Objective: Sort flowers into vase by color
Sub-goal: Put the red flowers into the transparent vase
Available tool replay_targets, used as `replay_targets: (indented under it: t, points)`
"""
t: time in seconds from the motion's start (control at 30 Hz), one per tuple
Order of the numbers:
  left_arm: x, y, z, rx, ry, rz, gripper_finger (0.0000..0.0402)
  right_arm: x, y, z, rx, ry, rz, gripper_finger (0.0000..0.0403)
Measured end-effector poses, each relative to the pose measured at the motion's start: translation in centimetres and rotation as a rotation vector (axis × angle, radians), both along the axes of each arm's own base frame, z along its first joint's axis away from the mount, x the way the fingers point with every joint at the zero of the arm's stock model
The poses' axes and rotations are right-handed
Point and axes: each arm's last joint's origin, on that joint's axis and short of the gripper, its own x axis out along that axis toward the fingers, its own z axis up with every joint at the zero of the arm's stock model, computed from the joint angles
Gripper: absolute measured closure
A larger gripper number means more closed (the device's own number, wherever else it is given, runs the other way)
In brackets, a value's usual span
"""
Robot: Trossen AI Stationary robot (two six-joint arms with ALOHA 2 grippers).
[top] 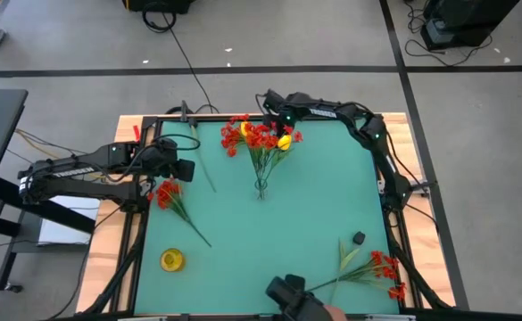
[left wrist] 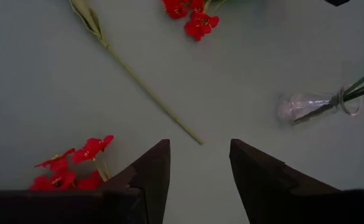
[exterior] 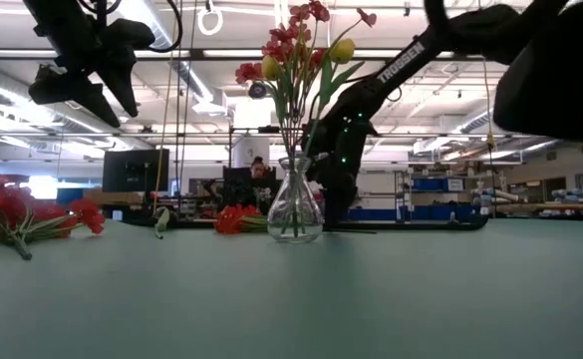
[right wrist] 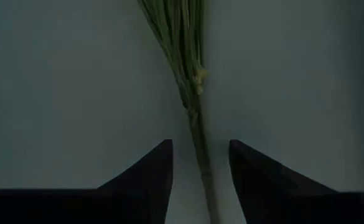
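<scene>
A clear glass vase stands mid-table and holds red and yellow flowers. At the far edge my right gripper points down, open. Its fingers stand on either side of a green stem that lies on the mat, without touching it. Behind the vase lies a red sprig. My left gripper hangs open, high over the table's left side. Below it lie a red sprig and a leafy green stem, flat on the mat.
A yellow round thing sits near the left front corner. Another red sprig and a small dark object lie at the near right. A dark device hangs over the near edge. A wooden frame borders the green mat.
</scene>
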Motion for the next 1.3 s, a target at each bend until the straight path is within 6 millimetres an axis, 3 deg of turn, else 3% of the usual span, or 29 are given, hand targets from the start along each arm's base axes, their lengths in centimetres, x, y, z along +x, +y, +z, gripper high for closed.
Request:
replay_targets:
  t: [0.17, 0.37, 0.57, 0.67, 0.93, 1.17, 1.3]
  points:
    - [0.0, 0.0, 0.0, 0.0, 0.0, 0.0, 0.023, 0.2, -0.2, -0.6, -0.016, 0.027, -0.006, 0.0261]
    - [0.0, 0.0, 0.0, 0.0, 0.0, -0.001, 0.023, 0.0, -0.2, -0.6, 0.01, 0.033, -0.031, 0.038]
    - [0.0, 0.0, 0.0, 0.011, 0.007, -0.018, 0.023, -1.4, -0.9, 0.1, 0.236, -0.025, -0.211, 0.0393]
    - [0.0, 0.0, 0.0, 0.015, 0.013, -0.026, 0.023, -2.6, -0.5, 2.0, 0.34, -0.018, -0.27, 0.0395]
    - [-0.1, 0.1, 0.0, 0.073, 0.044, -0.068, 0.023, -7.4, 2.4, 5.8, 0.251, 0.121, -0.332, 0.0395]
    - [-0.1, 0.1, 0.1, 0.108, 0.059, -0.068, 0.023, -12.7, 6.6, 3.5, 0.241, 0.11, -0.452, 0.0395]
    - [-0.1, 0.2, 0.1, 0.127, 0.07, -0.092, 0.023, -14.7, 9.8, 2.5, 0.247, 0.099, -0.503, 0.0387]
